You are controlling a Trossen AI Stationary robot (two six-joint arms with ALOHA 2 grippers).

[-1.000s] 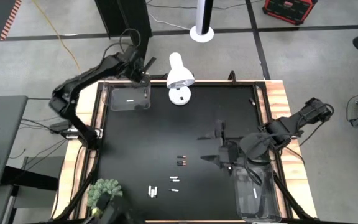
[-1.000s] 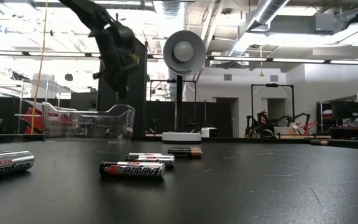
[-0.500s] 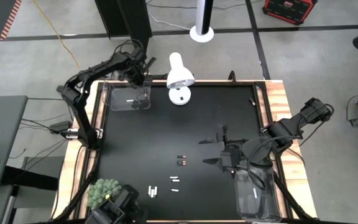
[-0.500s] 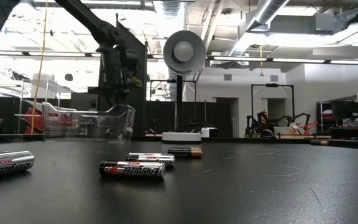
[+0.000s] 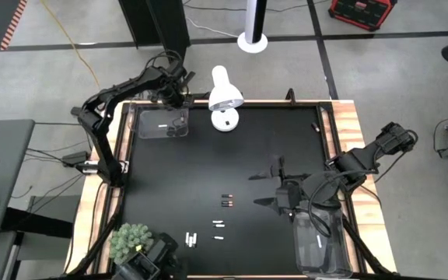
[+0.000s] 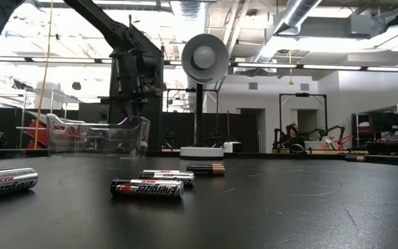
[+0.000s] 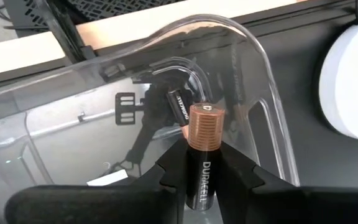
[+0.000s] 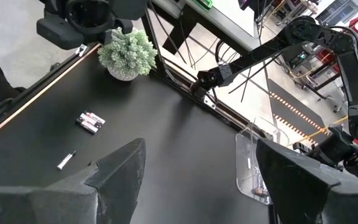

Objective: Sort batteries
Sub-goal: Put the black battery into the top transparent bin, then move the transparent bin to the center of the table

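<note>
We saw the left end effector, clamped on a copper-topped battery, settle lower over the far-left bin, so we judged release imminent, while the right end effector waited wide open and empty over the surface.

"DURACELL" runs down the copper-topped battery in the left wrist view. Low view: "Energizer" on the nearest dark battery, "MAX" and "Energizer" on the silver battery.

batteries: small cylinders loose mid-table | one copper-topped battery clamped in left end effector
</note>
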